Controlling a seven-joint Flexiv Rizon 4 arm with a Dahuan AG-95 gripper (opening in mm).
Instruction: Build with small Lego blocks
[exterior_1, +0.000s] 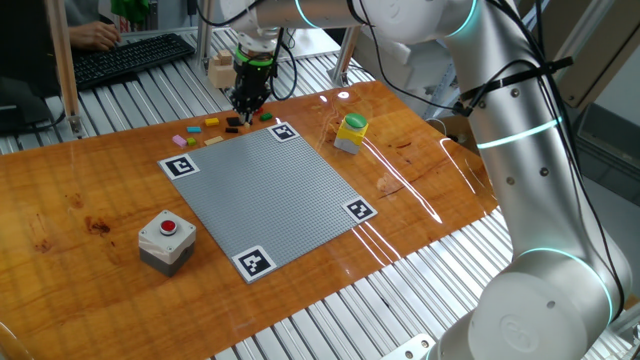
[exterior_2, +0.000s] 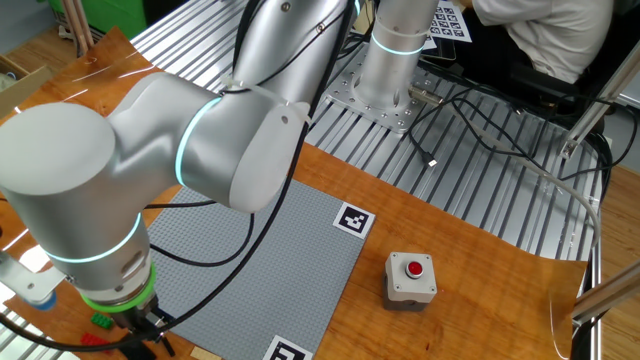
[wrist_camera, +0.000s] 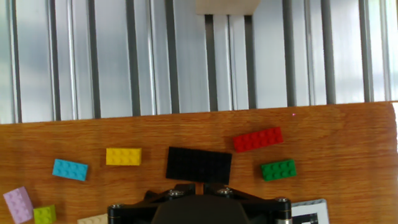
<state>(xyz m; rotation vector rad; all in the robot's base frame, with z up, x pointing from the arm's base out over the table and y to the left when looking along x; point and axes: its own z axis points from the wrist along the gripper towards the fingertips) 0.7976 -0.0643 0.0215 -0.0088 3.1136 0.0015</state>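
A: Right, I've got the gripper (exterior_1: 247, 100) pointing straight down at the far edge of the table (exterior_1: 90, 190), just past the grey baseplate (exterior_1: 270, 190).

B: Jaws?

A: Closed. In the hand view they meet just behind the black plate (wrist_camera: 199, 165). There's a thin orange sliver between the tips; I can't tell if it's a brick or just wood showing through.

B: Where are the blocks?

A: Loose in a strip of table between the baseplate and the edge. Hand view: black plate in the middle, yellow (wrist_camera: 123, 156) beside it on one side, then cyan (wrist_camera: 69, 169). Red (wrist_camera: 258, 139) and green (wrist_camera: 278, 169) on the other side. Pink (wrist_camera: 18, 204), lime (wrist_camera: 45, 214) and tan (wrist_camera: 93, 219) sit at the bottom corner, partly cut off.

B: Anything on the baseplate?

A: No bricks I can see on it. It has a marker tag (exterior_1: 181, 166) at each corner.

B: Other stuff?

A: Red button box (exterior_1: 166, 240) at the near corner, yellow container (exterior_1: 350, 133) with a green top off to the side, wooden block (exterior_1: 221, 69) on the metal slats behind the arm.
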